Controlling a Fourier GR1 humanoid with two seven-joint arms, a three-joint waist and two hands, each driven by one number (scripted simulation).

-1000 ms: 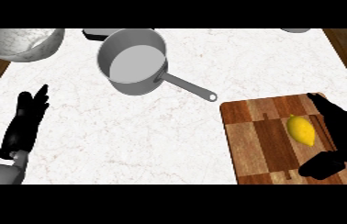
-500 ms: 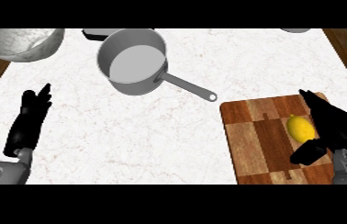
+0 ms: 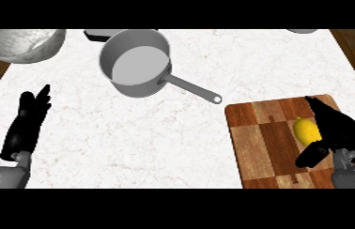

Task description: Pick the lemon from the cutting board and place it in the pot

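Note:
The yellow lemon [image 3: 304, 128] lies on the wooden cutting board [image 3: 267, 143] at the counter's lower right. My right hand [image 3: 331, 127] rests against the lemon's right side and hides part of it. Its fingers reach up and to the left past the lemon, and the thumb [image 3: 312, 155] juts out just below it, so the hand is open. The grey pot [image 3: 135, 61] stands at the upper middle, its long handle [image 3: 197, 89] pointing toward the board. My left hand [image 3: 27, 125] is open at the left edge, fingers up, away from everything.
A white marbled bowl [image 3: 26, 45] sits at the top left corner. A dark flat object [image 3: 104, 34] lies behind the pot, and a grey item [image 3: 302, 31] shows at the top right edge. The counter's right edge [image 3: 347, 42] runs near the board.
My right hand has shifted left across the board until it covers the lemon's right side, thumb now under the lemon. The left hand drifted slightly. Pot and lemon have not moved.

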